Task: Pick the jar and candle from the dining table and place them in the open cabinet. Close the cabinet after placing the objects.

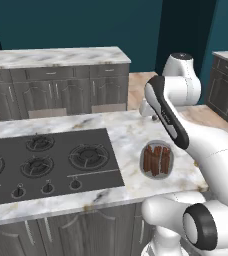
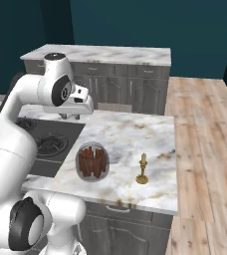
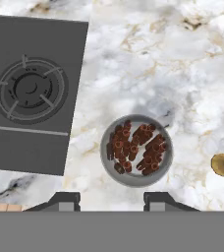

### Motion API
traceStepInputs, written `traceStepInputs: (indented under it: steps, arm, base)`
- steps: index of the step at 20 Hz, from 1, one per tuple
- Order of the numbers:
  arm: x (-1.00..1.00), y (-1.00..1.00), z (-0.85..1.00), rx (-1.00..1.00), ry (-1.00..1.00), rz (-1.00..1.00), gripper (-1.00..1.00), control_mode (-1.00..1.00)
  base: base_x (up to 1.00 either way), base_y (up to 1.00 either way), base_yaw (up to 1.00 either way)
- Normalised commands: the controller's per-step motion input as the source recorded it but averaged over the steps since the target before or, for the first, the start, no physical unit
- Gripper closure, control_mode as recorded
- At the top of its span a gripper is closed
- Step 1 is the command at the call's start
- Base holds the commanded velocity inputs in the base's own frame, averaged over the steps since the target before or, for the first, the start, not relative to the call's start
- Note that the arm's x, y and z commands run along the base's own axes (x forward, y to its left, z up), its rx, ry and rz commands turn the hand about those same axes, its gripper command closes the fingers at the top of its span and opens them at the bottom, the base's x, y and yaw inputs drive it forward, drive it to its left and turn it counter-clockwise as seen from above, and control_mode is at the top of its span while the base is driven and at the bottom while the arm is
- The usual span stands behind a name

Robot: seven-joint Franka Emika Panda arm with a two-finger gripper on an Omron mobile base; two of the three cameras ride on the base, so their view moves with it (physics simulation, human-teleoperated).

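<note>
Marble covers the bench (image 2: pixel 130 132), with the black cooktop (image 1: pixel 46 162) at its 9 o'clock side. Right of it stands the jar (image 3: pixel 136 150), packed with reddish-brown sticks. Seen from the right base, the candle (image 2: pixel 143 169) stands at the jar's 3 o'clock. Looking straight down, the tool (image 3: pixel 111 201) hovers spread wide, empty.

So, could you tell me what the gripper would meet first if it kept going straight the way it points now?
Probably the jar: the gripper looks straight down at it on the dining table, with the open jaws to either side. The height above it is unclear.
</note>
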Motion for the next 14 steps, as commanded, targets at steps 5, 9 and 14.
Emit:
traceStepInputs:
  steps: [5, 9, 14]
  arm:
    - [0.02, 0.00, -0.19, -0.01, 0.05, 0.01, -1.00, -1.00]
    - [0.06, 0.00, -0.29, 0.00, 0.11, 0.01, -1.00, -1.00]
    - [0.27, 0.00, -0.22, 0.00, 0.11, 0.00, -1.00, -1.00]
  base:
    - [0.00, 0.00, 0.00]
    - [0.00, 0.00, 0.00]
    - [0.00, 0.00, 0.00]
